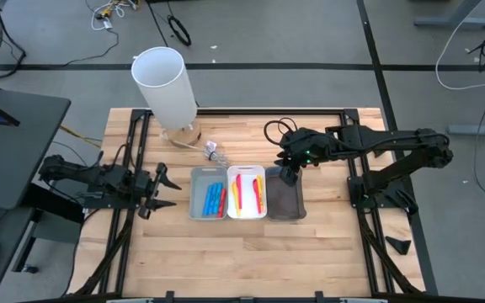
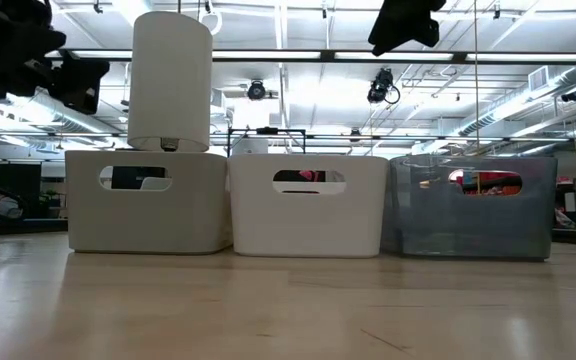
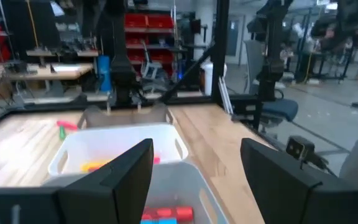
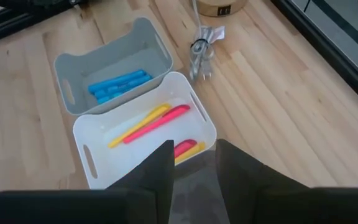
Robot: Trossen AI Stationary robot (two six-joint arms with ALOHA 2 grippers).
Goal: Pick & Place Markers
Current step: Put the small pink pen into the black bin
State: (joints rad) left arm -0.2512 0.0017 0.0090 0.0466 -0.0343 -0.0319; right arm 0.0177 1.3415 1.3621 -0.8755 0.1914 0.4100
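— Looking down at the bench: pale wooden table in a black frame, grey floor with cables around it, and beyond it, seen from lower down, a bright workshop with strip lights and red storage bins.

— Where are the arms?

— Left arm waits at the left edge, low and level, its left gripper spread wide and holding nothing, pointing at the trays. Right arm reaches in from the right, elbow bent, with the right gripper hanging above the far end of the dark tray.

— Is that claw pinching anything?

— Fingers stand a narrow gap apart, and I see nothing between them.

— Count the trays.

— Three, side by side and touching: grey tray on the left, white tray in the middle, dark one on the right. One tall white cylinder stands behind them on a round wooden base, a small coiled cord beside it.

— And the markers?

— Blue markers lie bundled in the grey tray, with a red one among them; exact number I can't tell. White tray holds four: two yellow markers, two pink markers. Dark tray's contents I can't make out.
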